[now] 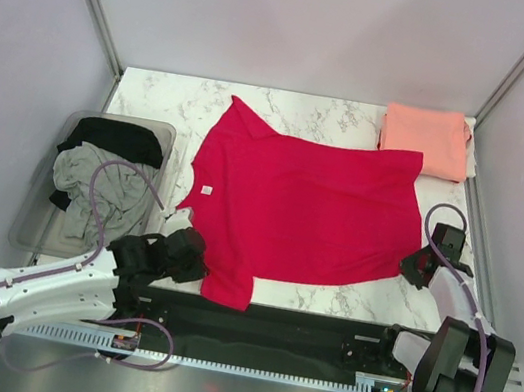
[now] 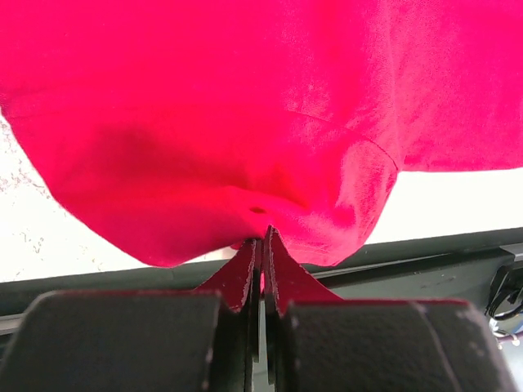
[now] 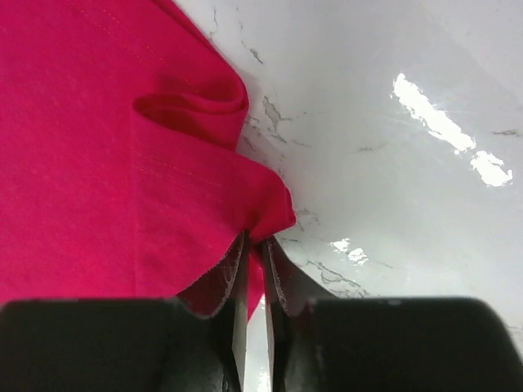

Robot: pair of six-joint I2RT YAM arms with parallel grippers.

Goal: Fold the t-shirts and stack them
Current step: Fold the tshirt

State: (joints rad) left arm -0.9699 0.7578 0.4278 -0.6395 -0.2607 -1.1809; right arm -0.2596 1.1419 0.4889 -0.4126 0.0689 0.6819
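Note:
The crimson red t-shirt (image 1: 305,209) lies spread across the middle of the marble table. My left gripper (image 1: 192,257) is shut on its near left part; the left wrist view shows the jaws pinching the red cloth (image 2: 245,147). My right gripper (image 1: 414,267) is shut on the shirt's near right corner (image 3: 265,208). The salmon pink t-shirt (image 1: 425,139) lies folded at the far right corner. The grey t-shirt (image 1: 91,188) and the black t-shirt (image 1: 115,138) lie crumpled in the bin.
A clear plastic bin (image 1: 32,235) stands at the table's left edge. The table (image 1: 307,113) is white marble with grey veins. Grey walls with metal posts close in the back and sides. A black rail (image 1: 269,329) runs along the near edge.

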